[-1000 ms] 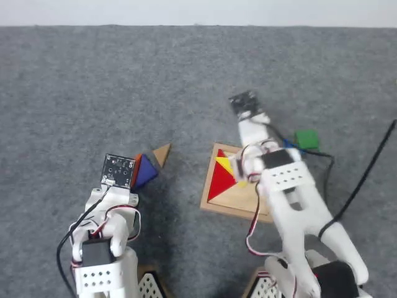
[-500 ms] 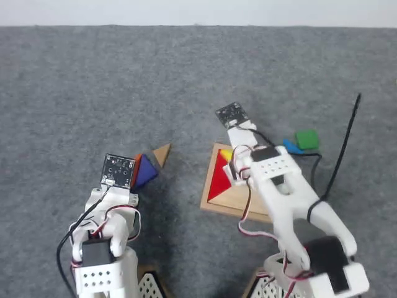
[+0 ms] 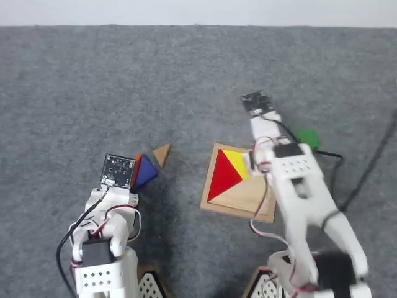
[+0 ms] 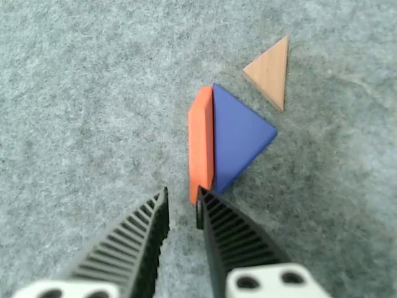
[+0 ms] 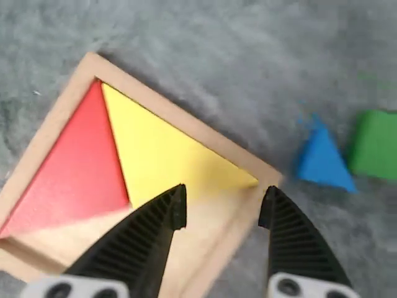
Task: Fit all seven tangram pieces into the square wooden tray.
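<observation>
The square wooden tray holds a red triangle and a yellow triangle, lying flat side by side. My right gripper hovers open over the tray's corner, above the yellow triangle, with nothing between its fingers. Beyond that corner lie a small blue triangle and a green piece. My left gripper is low over the carpet, open by a narrow gap, its tips just short of an orange piece. That piece touches a dark blue triangle. A plain wooden triangle lies just past them.
Grey carpet covers the whole table. The right arm lies across the tray's right side, with a black cable trailing toward the green piece. Open carpet stretches between the left group of pieces and the tray.
The right arm swung left over the tray, then back to the right. The yellow triangle now lies uncovered in the tray beside the red one. The left arm has kept still.
</observation>
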Motion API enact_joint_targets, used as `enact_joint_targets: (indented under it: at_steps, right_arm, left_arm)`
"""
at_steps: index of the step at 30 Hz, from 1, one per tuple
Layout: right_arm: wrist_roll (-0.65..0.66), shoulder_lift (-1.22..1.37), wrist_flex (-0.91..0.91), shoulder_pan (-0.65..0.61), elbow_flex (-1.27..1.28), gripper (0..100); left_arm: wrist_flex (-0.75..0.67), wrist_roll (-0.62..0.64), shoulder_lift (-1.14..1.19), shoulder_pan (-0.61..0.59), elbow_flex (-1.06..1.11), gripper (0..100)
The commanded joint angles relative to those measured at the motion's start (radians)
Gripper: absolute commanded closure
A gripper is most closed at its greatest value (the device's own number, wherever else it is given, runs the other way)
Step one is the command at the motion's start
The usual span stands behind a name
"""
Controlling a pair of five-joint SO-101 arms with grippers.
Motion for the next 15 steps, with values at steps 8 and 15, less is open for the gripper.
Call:
enact_joint_targets:
  at_steps: [8, 15]
  right_arm:
    - [0.018, -0.134, 0.11, 0.139, 0.143, 79.0]
    - [0.011, 0.087, 0.11, 0.081, 0.091, 79.0]
  left_arm:
    - [0.011, -0.005, 0.0, -0.005, -0.007, 93]
    - [0.011, -0.005, 0.002, -0.005, -0.007, 93]
